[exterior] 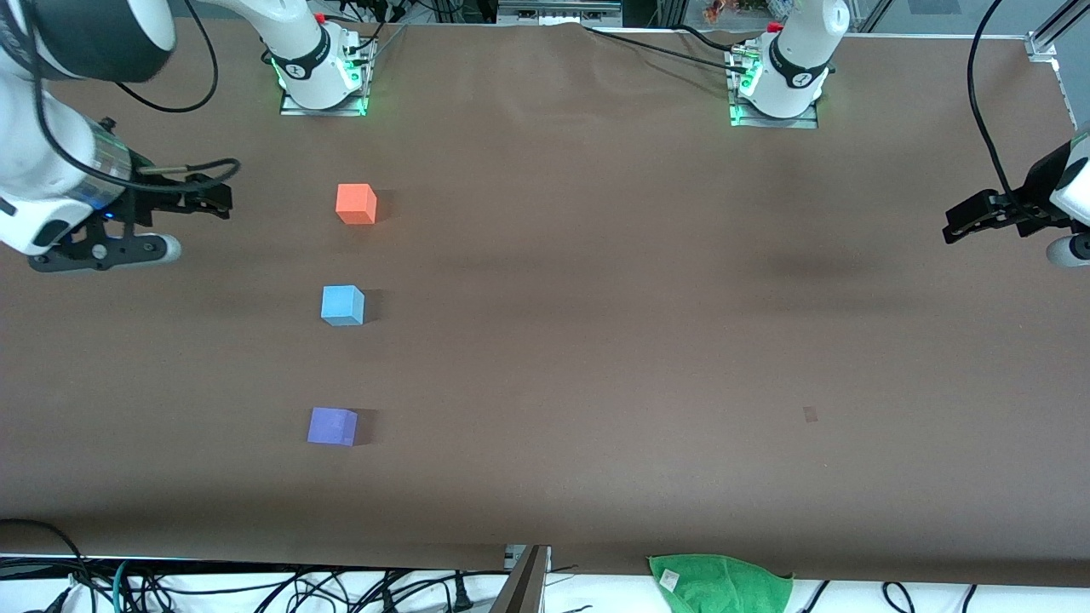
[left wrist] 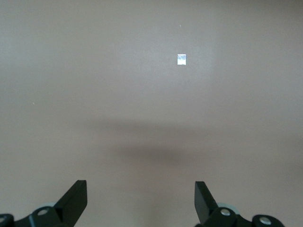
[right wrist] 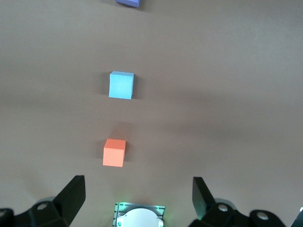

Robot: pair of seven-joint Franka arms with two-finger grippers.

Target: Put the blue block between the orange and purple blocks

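Nearest the camera purple block (exterior: 332, 426), then blue block (exterior: 342, 305) already between it and orange block (exterior: 356, 203) on the table (exterior: 596, 340); placement looks done, both right gripper (exterior: 204, 197) and left gripper (exterior: 966, 223) raised, jaws wide, empty, left waiting, right still moving.

A green cloth (exterior: 722, 581) lies at the brown table's (exterior: 596, 340) edge nearest the front camera, cables (exterior: 255, 587) alongside.
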